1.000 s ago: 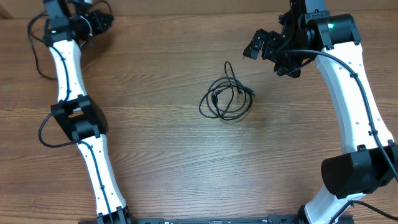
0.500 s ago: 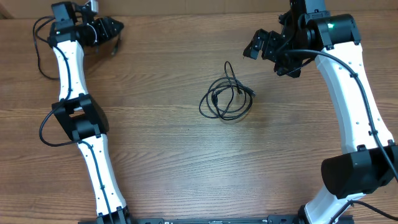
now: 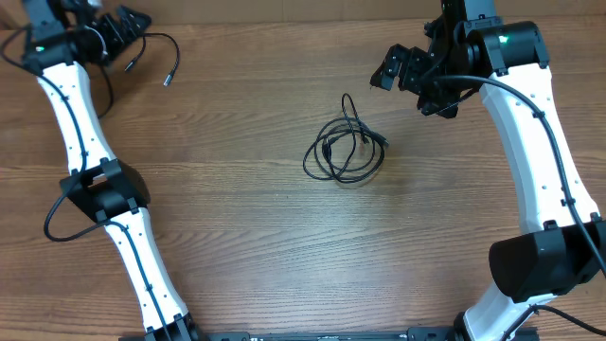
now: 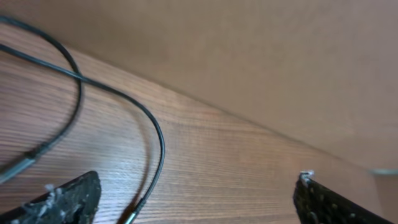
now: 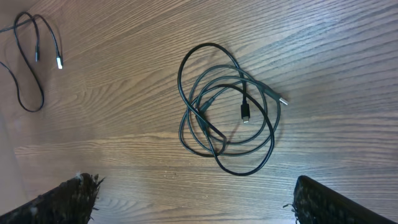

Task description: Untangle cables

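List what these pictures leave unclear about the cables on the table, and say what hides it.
- Tangled coil: in the right wrist view, crossing strands hide how many cords it holds. Overhead it is too small.
- Loose cable: in the left wrist view, the left and bottom edges cut it off.
- Its loop in the right wrist view is cut by the left edge.

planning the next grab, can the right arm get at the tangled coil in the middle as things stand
Probably yes: the right gripper hangs open close to the coil, with only bare table between them and nothing lying over it.
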Controlling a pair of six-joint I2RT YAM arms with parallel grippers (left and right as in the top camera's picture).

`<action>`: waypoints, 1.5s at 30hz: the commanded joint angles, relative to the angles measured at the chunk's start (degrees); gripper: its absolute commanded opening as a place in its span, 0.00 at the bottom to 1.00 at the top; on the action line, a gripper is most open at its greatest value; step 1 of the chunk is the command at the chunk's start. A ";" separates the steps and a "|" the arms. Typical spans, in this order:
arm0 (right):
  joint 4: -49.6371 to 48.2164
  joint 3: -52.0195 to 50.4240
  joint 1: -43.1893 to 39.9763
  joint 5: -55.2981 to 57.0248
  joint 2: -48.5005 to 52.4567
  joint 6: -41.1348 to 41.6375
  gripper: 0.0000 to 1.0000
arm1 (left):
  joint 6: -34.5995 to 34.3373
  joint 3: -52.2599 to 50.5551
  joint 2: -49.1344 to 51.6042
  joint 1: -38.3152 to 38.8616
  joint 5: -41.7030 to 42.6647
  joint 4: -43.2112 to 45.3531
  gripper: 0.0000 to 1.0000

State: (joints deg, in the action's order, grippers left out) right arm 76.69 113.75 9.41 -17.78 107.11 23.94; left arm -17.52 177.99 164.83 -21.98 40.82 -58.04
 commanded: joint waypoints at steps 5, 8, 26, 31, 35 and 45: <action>-0.13 -0.17 -0.15 0.13 -0.35 -0.22 1.00 | -6.78 1.25 -1.44 -2.08 -28.04 -15.96 1.00; -0.13 -0.17 -0.15 0.11 -0.35 -0.22 1.00 | -12.57 -0.57 -1.44 -2.99 -44.48 -23.23 1.00; -0.13 -0.17 -0.15 0.11 -0.35 -0.22 1.00 | -4.96 -14.14 -1.44 -11.39 -38.77 -16.26 0.90; -0.13 -0.17 -0.15 0.11 -0.35 -0.22 1.00 | -3.02 -16.48 -1.44 -10.99 -35.17 -10.58 0.80; -0.13 -0.17 -0.15 0.11 -0.35 -0.22 1.00 | -3.02 -18.16 -1.44 -10.95 -35.01 -7.56 0.45; -0.13 -0.17 -0.15 0.11 -0.35 -0.22 1.00 | 2.45 -18.38 -1.46 -11.04 -35.04 3.50 0.04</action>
State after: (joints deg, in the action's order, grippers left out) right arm 76.71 113.75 9.41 -17.78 107.11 23.97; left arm -19.16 159.54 163.63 -33.36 4.97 -56.95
